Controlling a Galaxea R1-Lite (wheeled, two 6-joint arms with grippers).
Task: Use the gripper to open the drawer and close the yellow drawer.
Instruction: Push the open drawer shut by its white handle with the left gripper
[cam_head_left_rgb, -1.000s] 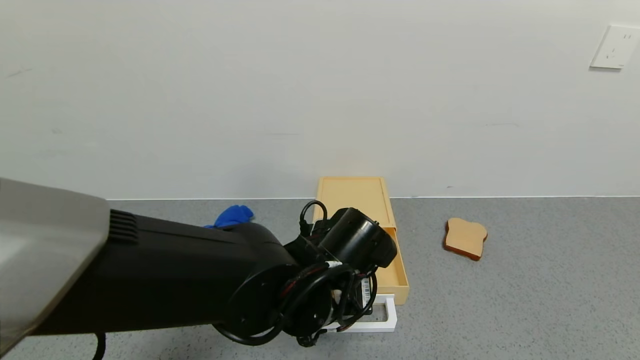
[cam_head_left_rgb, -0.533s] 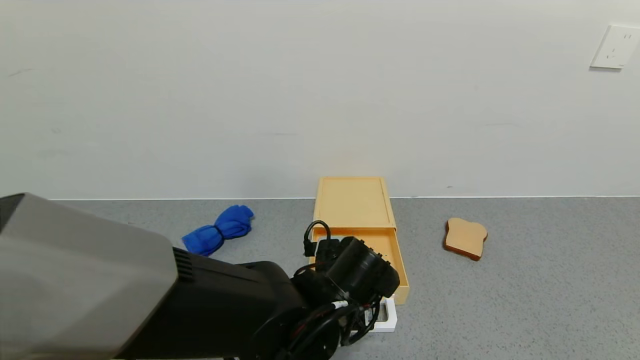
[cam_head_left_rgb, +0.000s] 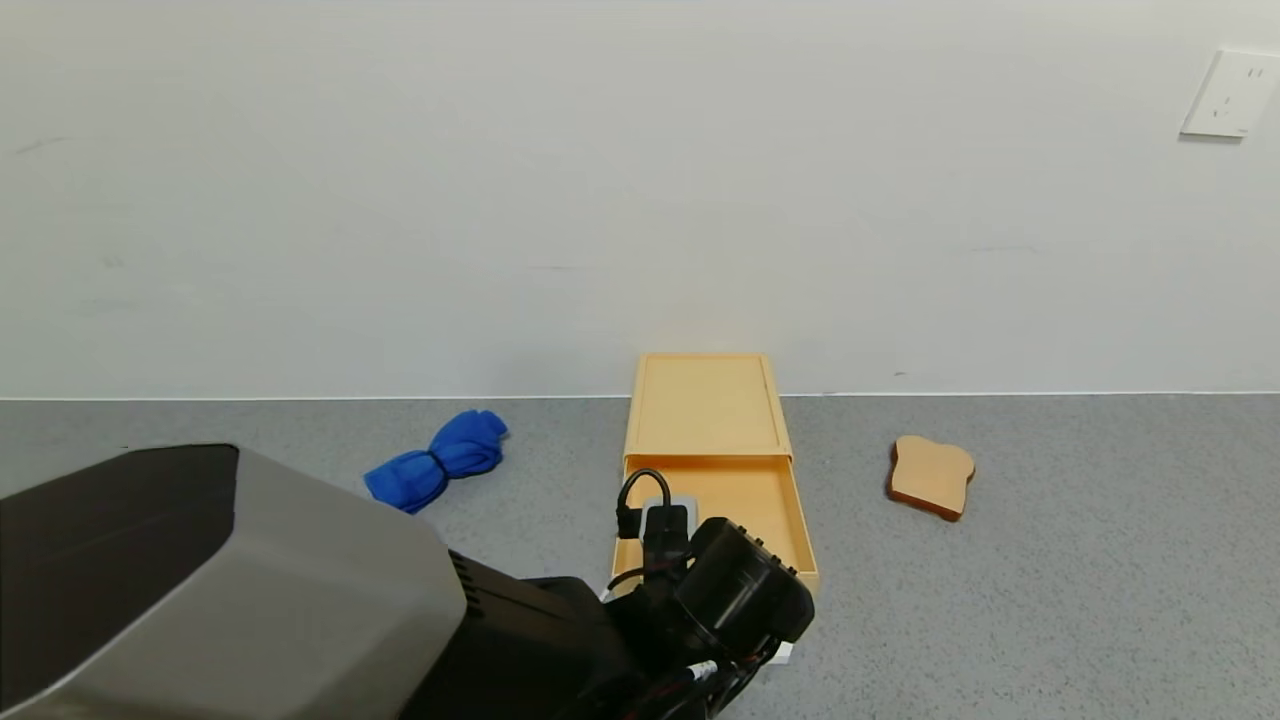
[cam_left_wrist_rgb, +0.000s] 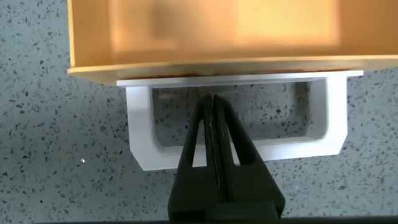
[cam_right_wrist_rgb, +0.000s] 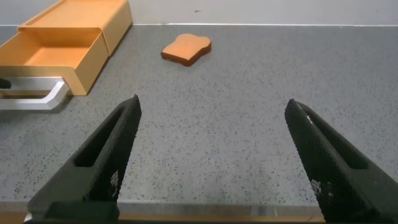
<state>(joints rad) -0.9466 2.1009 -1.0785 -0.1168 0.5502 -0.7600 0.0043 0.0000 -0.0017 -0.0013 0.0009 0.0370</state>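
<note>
I see my left gripper (cam_left_wrist_rgb: 213, 106), fingers clenched together, hooked inside the pale yellow drawer's (cam_head_left_rgb: 735, 500) white loop handle (cam_left_wrist_rgb: 236, 149); toast slice (cam_head_left_rgb: 931, 476) lies right.

Light is bright, even and diffuse, casting only faint shadows. Beyond the left gripper (cam_left_wrist_rgb: 213, 102) the drawer (cam_left_wrist_rgb: 211, 31) interior blurs with soft glare; the white handle (cam_left_wrist_rgb: 233, 152) around its fingertips stays sharp.
</note>
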